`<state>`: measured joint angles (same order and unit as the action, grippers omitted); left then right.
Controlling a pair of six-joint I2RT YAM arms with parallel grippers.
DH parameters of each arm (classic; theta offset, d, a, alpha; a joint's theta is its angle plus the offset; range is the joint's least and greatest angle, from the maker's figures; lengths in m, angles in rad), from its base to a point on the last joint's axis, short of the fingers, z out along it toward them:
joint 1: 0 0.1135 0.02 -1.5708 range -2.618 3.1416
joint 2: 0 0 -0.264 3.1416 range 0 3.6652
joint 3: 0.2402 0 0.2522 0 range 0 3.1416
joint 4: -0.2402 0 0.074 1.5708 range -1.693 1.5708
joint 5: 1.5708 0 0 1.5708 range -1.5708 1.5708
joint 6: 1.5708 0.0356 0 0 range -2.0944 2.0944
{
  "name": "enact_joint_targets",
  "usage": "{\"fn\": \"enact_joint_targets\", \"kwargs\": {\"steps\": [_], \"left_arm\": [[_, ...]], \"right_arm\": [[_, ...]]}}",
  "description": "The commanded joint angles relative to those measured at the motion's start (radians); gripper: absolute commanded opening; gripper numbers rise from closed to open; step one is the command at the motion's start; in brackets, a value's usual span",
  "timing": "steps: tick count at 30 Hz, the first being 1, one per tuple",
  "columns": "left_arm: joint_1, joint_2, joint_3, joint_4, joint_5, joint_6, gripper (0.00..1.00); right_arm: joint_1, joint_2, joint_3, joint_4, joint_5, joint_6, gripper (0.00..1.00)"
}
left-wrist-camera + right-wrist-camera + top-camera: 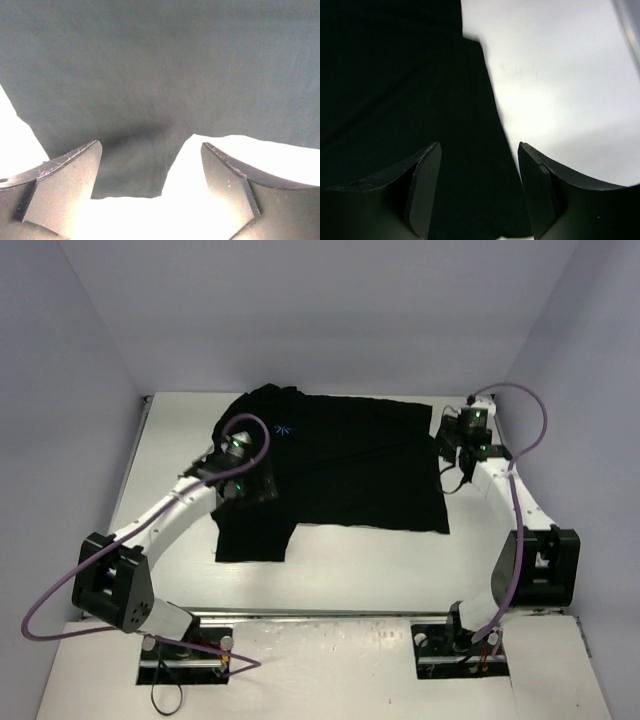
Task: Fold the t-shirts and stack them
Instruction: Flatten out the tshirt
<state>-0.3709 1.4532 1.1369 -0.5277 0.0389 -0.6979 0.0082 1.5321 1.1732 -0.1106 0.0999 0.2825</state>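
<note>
T-shirt (350, 465): black, spread flat on the far half of the white desk (340, 575), reaching from the left arm across to the right arm; one flap juts toward the near edge at its left end.
Left cable (60, 590): purple, looping from the left arm's base out over the desk's left side, with a second loop arching above the wrist.
Left arm: reaches in from the near left and lies over the shirt's left part, hiding the cloth beneath it.
Left fingers (70, 175): spread wide with nothing between them; the left gripper (252, 490) (151, 145) hovers above the shirt (160, 75) where a strip of cloth meets bare desk.
Logo (283, 428): small, light blue, star-like, just beyond the left wrist, near the bunched far-left corner of the shirt.
Right fingers (425, 190): parted, clamping nothing; the right gripper (447, 443) (479, 145) sits at the shirt's right edge, dark cloth (395, 100) under it and to its left, pale desk to its right.
Right cable (530, 430): purple, arching from the right wrist down along the arm to its base.
Hard to make out: folds and seams are lost in the black; in the right wrist view the cloth is almost featureless, and whether the fingertips touch it cannot be told.
Cut off: both wrist views show only the fingers' inner faces.
</note>
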Motion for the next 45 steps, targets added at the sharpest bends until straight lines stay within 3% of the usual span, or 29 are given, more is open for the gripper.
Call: {"fn": "enact_joint_targets", "kwargs": {"steps": [1,9,18,22,27,31,35,40,45], "left_arm": [[-0.156,-0.023,-0.112,0.039,-0.076,-0.075,0.76],[-0.261,0.091,-0.18,0.171,-0.142,-0.138,0.76],[-0.483,0.216,-0.233,0.229,-0.211,-0.457,0.76],[-0.584,0.189,-0.211,0.202,-0.234,-0.548,0.76],[-0.638,0.083,-0.094,0.015,-0.28,-0.532,0.78],[-0.545,-0.04,-0.015,-0.12,-0.371,-0.414,0.81],[-0.37,-0.084,-0.028,-0.134,-0.329,-0.266,0.81],[-0.059,0.017,-0.008,-0.085,-0.262,-0.014,0.81],[0.077,0.184,0.036,-0.01,-0.178,0.06,0.81]], "right_arm": [[0.008,-0.108,-0.171,-0.009,-0.104,0.072,0.61],[0.019,-0.215,-0.307,-0.008,-0.152,0.137,0.62],[0.029,-0.294,-0.318,-0.011,-0.154,0.165,0.62],[0.034,-0.31,-0.32,-0.012,-0.137,0.176,0.62],[0.041,-0.316,-0.343,-0.015,-0.113,0.179,0.62],[0.044,-0.285,-0.341,-0.015,-0.069,0.169,0.62],[0.042,-0.211,-0.326,-0.014,-0.039,0.177,0.62],[0.037,-0.058,-0.287,-0.006,0.023,0.173,0.61],[0.033,0.045,-0.278,0.032,0.002,0.165,0.61]]}}
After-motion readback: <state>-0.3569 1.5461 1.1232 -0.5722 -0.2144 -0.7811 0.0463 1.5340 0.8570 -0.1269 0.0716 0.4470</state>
